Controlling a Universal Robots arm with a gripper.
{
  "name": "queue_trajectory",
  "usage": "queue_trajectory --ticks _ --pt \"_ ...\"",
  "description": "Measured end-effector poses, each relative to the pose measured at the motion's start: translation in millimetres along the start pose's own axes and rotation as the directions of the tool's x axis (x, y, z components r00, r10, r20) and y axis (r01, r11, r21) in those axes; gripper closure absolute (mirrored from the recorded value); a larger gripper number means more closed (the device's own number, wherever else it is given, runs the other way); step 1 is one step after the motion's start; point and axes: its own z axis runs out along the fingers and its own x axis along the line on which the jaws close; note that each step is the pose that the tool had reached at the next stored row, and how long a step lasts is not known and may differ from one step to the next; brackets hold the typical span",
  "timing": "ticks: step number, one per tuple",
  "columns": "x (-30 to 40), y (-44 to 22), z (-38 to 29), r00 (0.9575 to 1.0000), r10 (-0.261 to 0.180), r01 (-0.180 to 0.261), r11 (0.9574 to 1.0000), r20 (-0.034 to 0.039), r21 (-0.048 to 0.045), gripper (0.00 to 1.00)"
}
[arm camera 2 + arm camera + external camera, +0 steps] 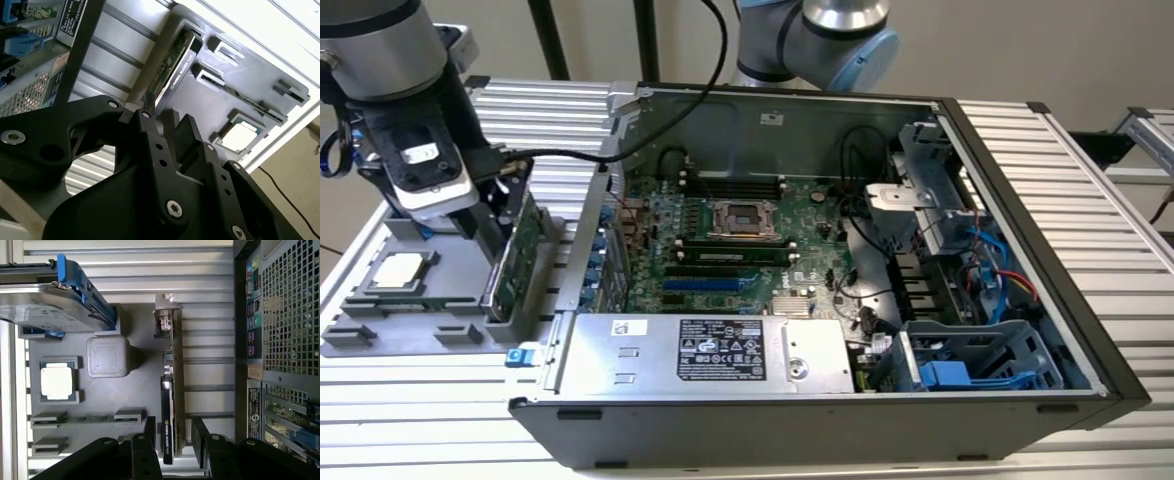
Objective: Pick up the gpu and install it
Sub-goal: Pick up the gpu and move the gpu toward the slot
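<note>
- Black fingers [150, 427] of the gripper [175, 424] stand apart in both wrist views, one on each side of the gpu [171, 390]. A gap shows between the card and the finger nearer the case [250, 340], so nothing is clamped.
- The gpu stands on its long edge in a slot of the grey tray [137, 390], at the tray's side next to the case. Its silver bracket is at the end far from the gripper and its black cooler faces the rest of the tray.
- In the exterior view the gripper [491, 215] sits over the gpu [507, 272], at the exterior view's left of the open case [854, 425].
- A CPU [57, 381] lies flat in its own tray pocket, well apart from the gpu.
- A hard drive [45, 295] with blue rails sits at the tray's bracket end.
- Inside the case, the motherboard [720, 255] lies exposed beside the power supply [707, 350].
</note>
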Motion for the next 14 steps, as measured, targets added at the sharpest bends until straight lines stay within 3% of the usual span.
queue_trajectory --ticks 14 --pt "0.4 -0.4 8.1 1.0000 0.000 0.000 1.0000 -0.0016 0.0001 0.00"
